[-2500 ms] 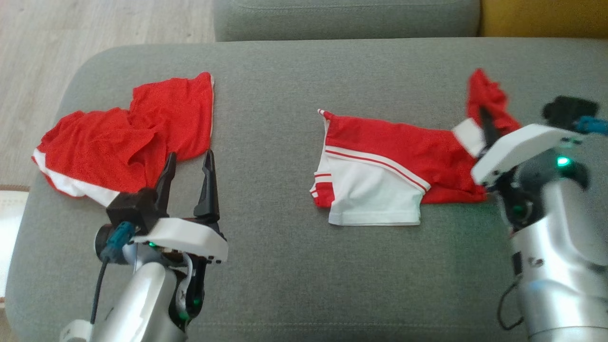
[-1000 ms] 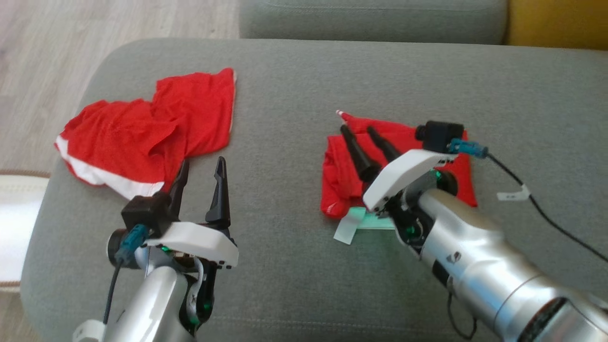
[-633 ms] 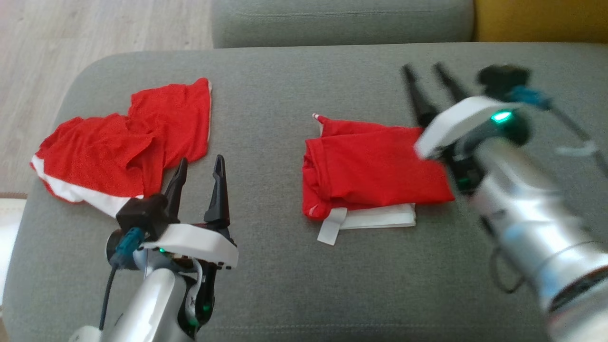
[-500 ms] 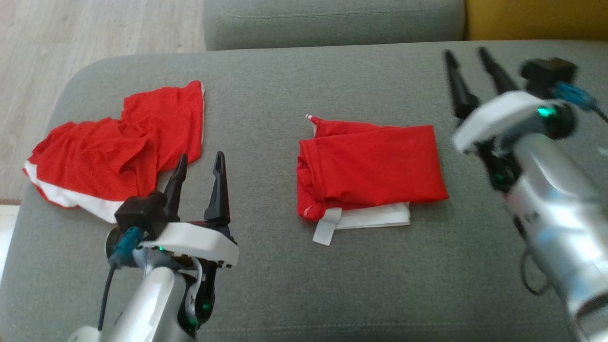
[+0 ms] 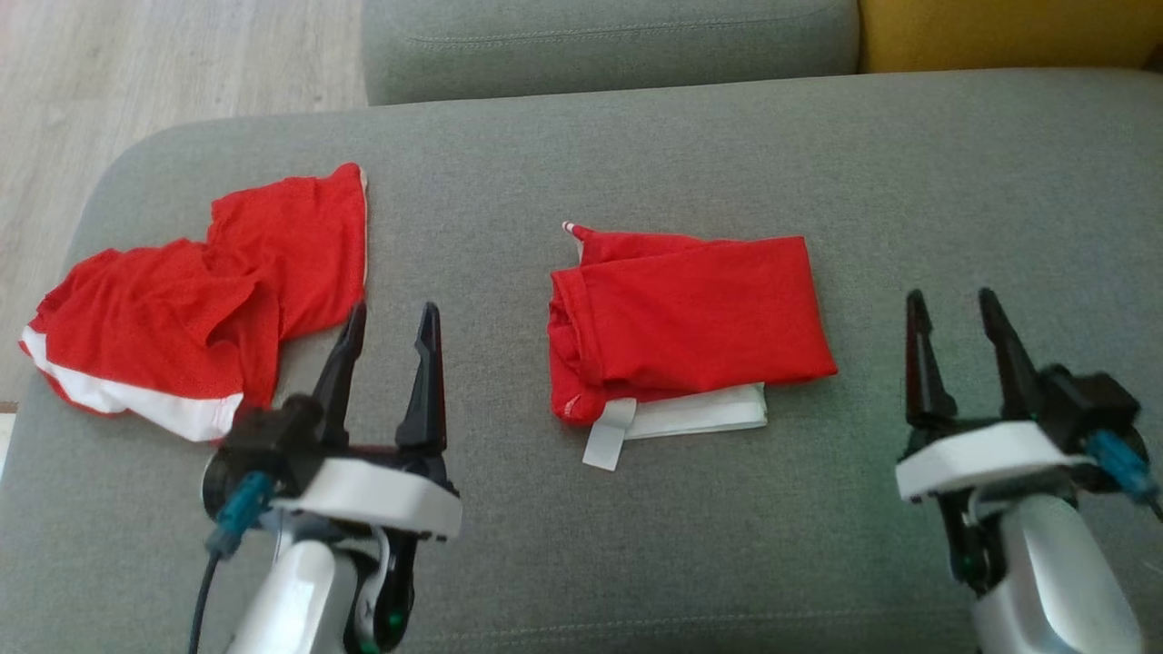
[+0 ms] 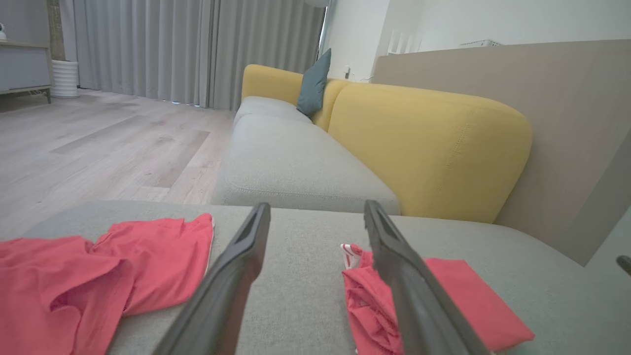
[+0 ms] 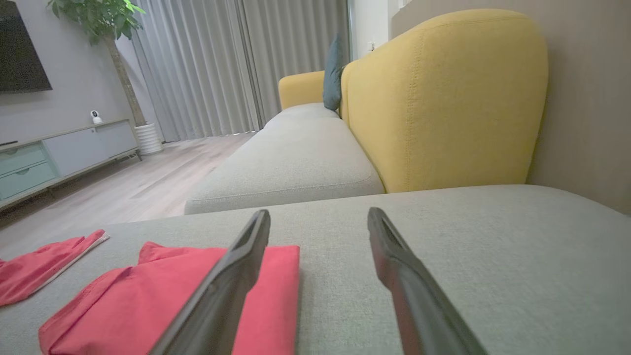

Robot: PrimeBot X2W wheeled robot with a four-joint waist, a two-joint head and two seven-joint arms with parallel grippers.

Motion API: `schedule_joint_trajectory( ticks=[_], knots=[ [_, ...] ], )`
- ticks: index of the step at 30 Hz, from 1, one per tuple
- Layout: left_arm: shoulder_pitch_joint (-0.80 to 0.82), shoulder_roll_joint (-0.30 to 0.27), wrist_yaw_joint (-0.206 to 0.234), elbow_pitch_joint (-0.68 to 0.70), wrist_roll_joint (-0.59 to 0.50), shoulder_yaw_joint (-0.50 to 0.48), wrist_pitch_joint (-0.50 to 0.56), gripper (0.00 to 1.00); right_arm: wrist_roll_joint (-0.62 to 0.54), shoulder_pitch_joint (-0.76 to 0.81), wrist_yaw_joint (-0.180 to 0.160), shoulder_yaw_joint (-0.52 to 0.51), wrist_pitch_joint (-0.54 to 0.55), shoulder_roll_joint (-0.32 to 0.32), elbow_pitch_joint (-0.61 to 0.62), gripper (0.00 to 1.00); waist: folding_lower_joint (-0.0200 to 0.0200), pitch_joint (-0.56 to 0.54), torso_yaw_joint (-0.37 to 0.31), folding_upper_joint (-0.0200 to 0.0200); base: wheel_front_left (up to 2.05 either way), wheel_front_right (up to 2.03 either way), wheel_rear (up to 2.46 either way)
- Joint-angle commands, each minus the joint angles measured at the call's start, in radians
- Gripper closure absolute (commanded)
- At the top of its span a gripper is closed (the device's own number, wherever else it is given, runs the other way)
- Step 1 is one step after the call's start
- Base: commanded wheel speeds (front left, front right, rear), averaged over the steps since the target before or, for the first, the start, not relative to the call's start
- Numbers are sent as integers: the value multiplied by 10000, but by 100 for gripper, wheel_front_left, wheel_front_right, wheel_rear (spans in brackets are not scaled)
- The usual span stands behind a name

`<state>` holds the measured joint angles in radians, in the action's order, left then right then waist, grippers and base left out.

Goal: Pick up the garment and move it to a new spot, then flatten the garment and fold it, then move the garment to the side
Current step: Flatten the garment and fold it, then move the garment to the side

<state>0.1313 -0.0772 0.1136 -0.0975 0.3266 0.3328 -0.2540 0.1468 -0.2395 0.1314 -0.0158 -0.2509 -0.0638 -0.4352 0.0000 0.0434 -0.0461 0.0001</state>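
Observation:
A red garment (image 5: 686,313) with a white layer showing under its near edge lies folded in the middle of the grey cushion (image 5: 591,536). The left wrist view has it (image 6: 453,301) to the right of the fingers, and the right wrist view has it (image 7: 148,301) to the lower left. My left gripper (image 5: 392,318) stands open to the garment's left, nothing between its fingers. To the garment's right my right gripper (image 5: 949,304) is open and empty as well. Neither touches the cloth.
A second red garment (image 5: 195,300) with a white band lies crumpled at the cushion's left end, close to my left gripper. Behind are another grey seat (image 5: 609,41) and a yellow sofa back (image 5: 1008,32). Wooden floor (image 5: 136,64) lies beyond the left edge.
My right gripper folded the red half of the garment leftward over the white part, let go, and drew back to the lower right. The left gripper stayed open in place. The camera shifted.

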Motion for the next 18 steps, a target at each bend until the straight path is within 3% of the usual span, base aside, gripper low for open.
schedule_joint_trajectory(
  ticks=[1,11,18],
  knots=[
    [87,61,-88,343,-132,-475,-77,0,-191,-145,-7,69,-15,53,726,0,0,24,-21,-1,0,0,0],
    [206,230,-479,88,-438,-585,-77,0,-373,107,-7,-475,760,132,2200,0,0,434,217,-1,0,0,0],
    [553,260,-605,-26,-460,-546,-78,0,-235,-389,-7,-607,1759,134,1848,0,0,939,548,-1,0,0,0]
  ],
)
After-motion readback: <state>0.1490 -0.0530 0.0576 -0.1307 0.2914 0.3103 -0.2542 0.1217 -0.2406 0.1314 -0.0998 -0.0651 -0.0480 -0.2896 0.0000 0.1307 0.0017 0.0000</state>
